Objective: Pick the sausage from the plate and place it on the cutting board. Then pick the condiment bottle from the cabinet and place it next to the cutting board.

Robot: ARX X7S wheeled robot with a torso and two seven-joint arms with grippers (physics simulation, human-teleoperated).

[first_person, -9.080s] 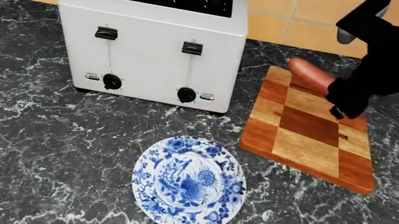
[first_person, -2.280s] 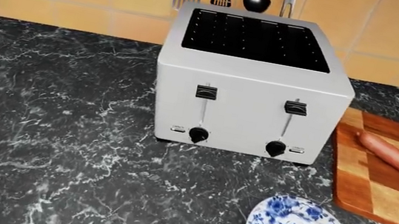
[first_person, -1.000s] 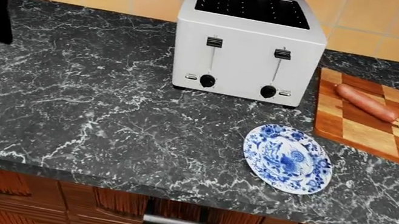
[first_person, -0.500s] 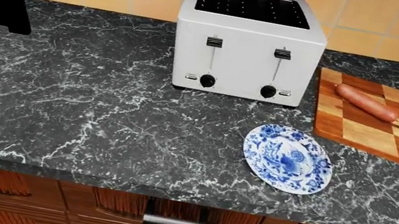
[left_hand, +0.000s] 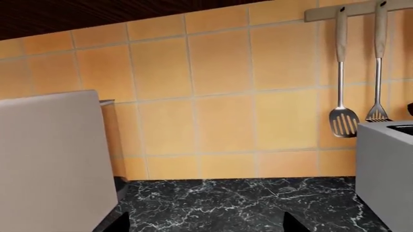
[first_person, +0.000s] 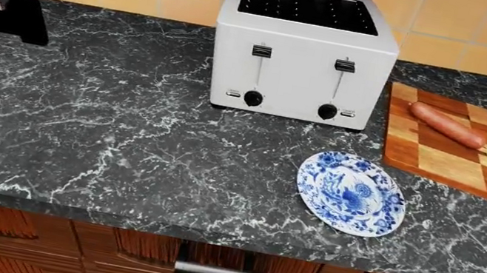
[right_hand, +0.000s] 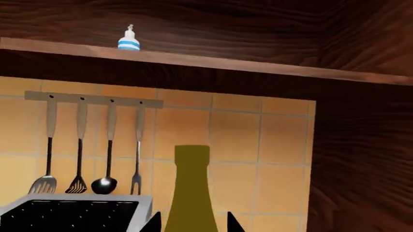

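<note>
Lying across the far part of the cutting board [first_person: 452, 145], the sausage [first_person: 447, 125] is already off the plate [first_person: 350, 194], which sits bare on the dark marble counter [first_person: 104, 127] just in front of the toaster [first_person: 303, 53]; so I judge the first half done and the bottle step in hand; the right wrist view shows an olive-yellow bottle [right_hand: 191, 193], which I take to be the condiment bottle, rising between the two dark tips of the right gripper [right_hand: 191, 223], and a small blue-striped bottle [right_hand: 129, 39] up on a wooden shelf; whether those tips press the bottle or only flank it I cannot tell; the left gripper [left_hand: 203, 223] hangs spread with nothing between its tips, facing the tiled wall [left_hand: 219, 96]; next, I judge, the bottle must come down upright just beside the board.
</note>
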